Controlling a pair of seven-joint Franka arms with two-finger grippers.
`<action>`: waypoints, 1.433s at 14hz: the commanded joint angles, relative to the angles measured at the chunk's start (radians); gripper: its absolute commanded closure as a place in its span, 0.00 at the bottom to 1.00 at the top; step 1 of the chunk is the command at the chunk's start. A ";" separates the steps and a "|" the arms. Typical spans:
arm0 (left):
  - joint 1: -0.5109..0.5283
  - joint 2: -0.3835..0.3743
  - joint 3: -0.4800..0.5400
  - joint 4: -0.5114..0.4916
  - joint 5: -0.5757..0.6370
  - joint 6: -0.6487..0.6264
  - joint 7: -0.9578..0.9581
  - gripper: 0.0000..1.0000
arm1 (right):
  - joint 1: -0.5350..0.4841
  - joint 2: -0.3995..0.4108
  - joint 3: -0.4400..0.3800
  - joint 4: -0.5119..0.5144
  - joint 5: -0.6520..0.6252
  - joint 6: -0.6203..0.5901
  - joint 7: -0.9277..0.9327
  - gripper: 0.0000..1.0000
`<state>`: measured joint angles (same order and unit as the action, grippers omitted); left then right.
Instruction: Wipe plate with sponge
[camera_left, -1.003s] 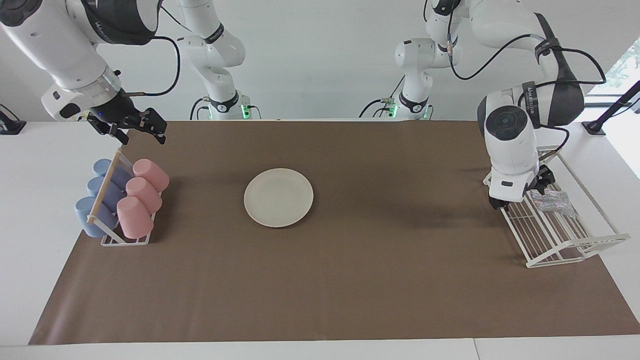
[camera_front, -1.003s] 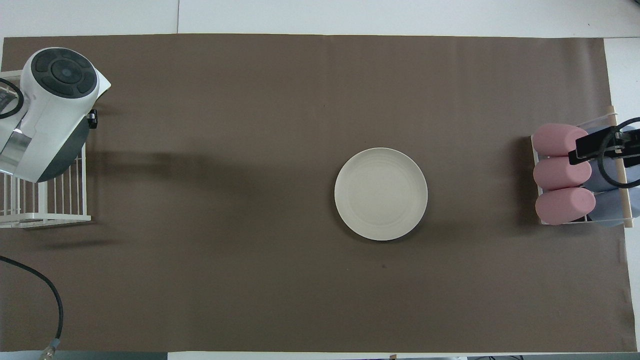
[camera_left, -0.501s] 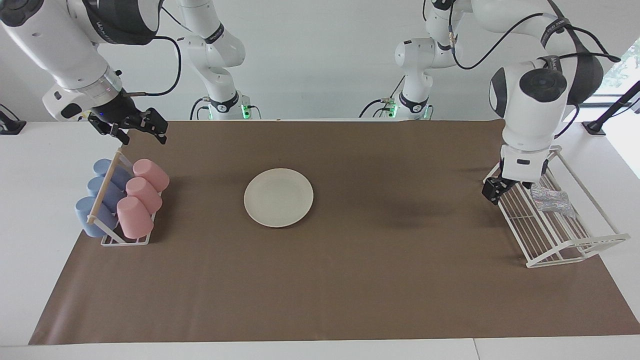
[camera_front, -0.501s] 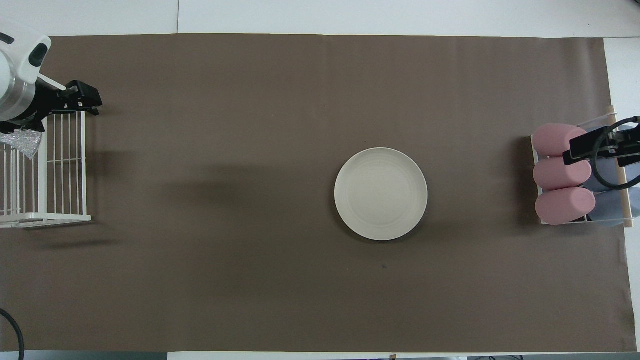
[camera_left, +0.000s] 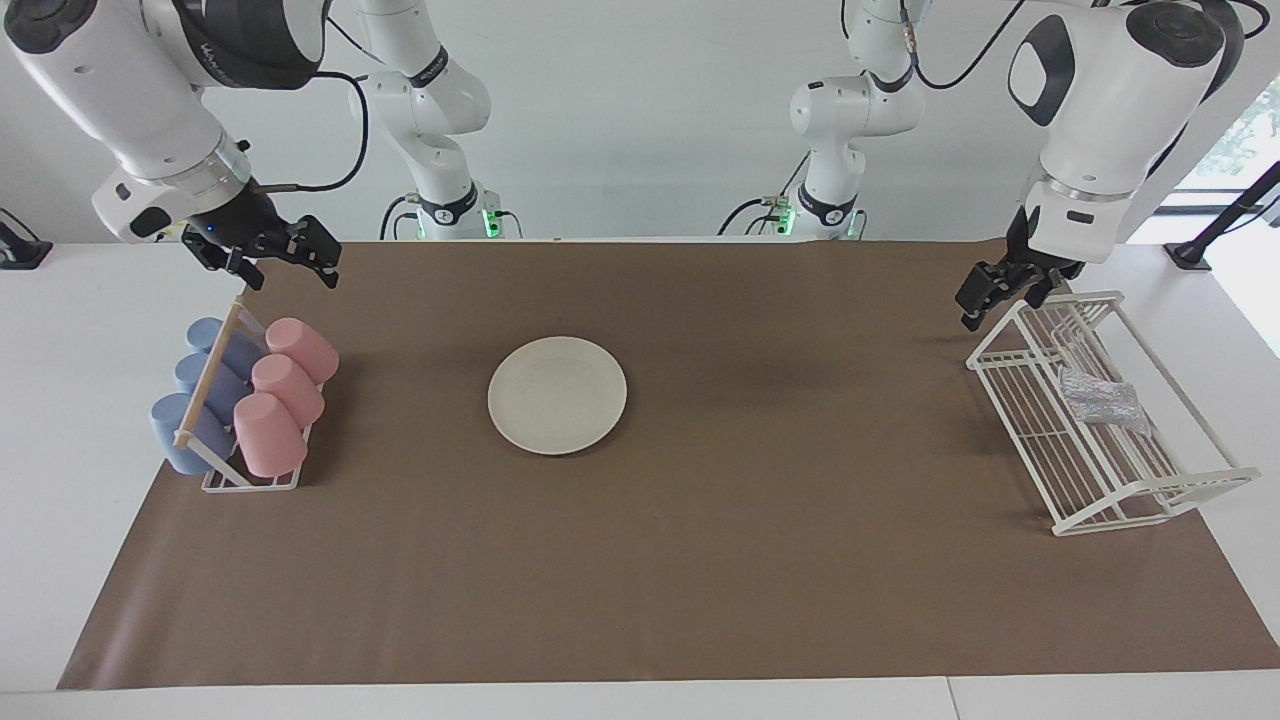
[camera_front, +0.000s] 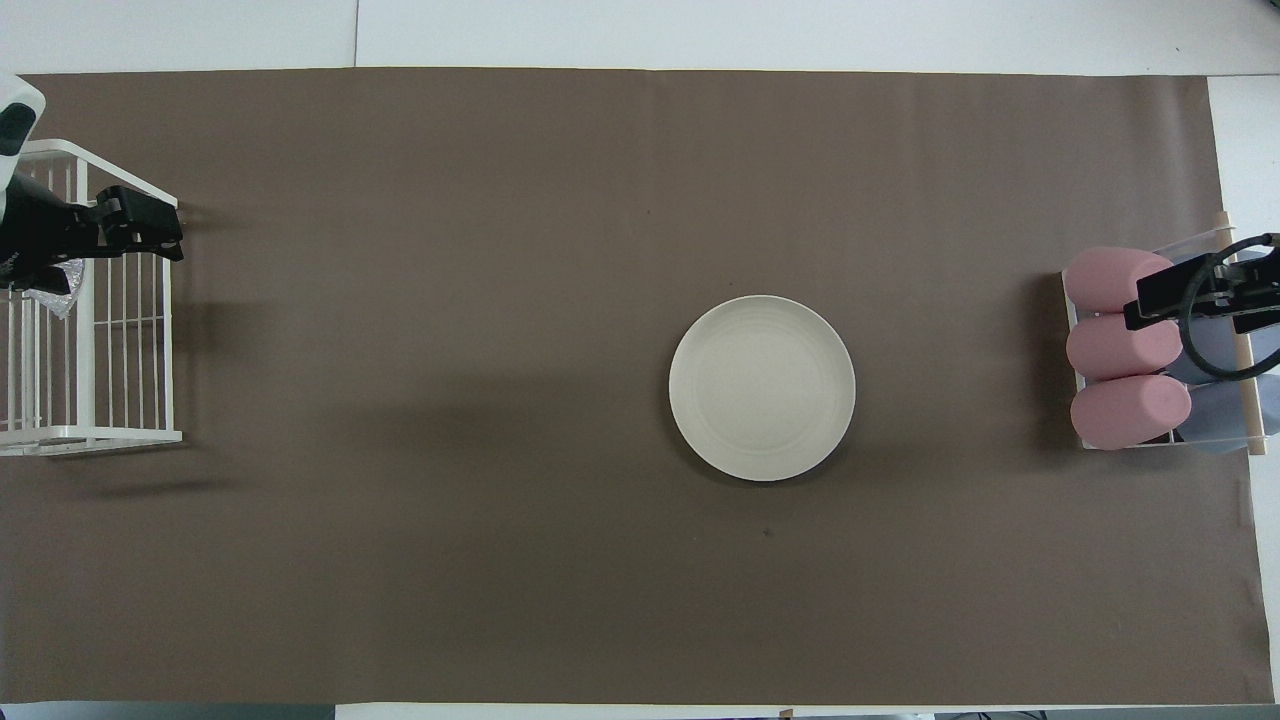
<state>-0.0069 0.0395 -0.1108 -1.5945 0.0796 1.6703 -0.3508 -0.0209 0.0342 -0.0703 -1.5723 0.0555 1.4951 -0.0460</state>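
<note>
plate lay mid-counter | sponge sat in wire rack | left claw gaped empty over rack's corner | right claw gaped empty above cup rack

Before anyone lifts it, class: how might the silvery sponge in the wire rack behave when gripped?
The sponge looks wrinkled and mesh-like, so it probably squashes. It seems light for its size. Its mesh might snag on the wire rack.
</note>
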 joint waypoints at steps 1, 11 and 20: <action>-0.001 -0.039 0.000 0.014 -0.030 -0.081 0.077 0.00 | -0.004 -0.007 0.007 -0.003 -0.014 0.010 -0.008 0.00; 0.010 -0.125 0.013 -0.025 -0.104 -0.184 0.256 0.00 | 0.006 -0.007 0.007 -0.003 -0.014 0.011 -0.006 0.00; -0.008 -0.109 0.011 -0.027 -0.109 -0.162 0.257 0.00 | 0.006 -0.005 0.015 -0.003 -0.008 0.053 0.034 0.00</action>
<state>-0.0080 -0.0640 -0.1064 -1.6074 -0.0168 1.4976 -0.1084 -0.0148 0.0342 -0.0658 -1.5723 0.0555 1.5334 -0.0355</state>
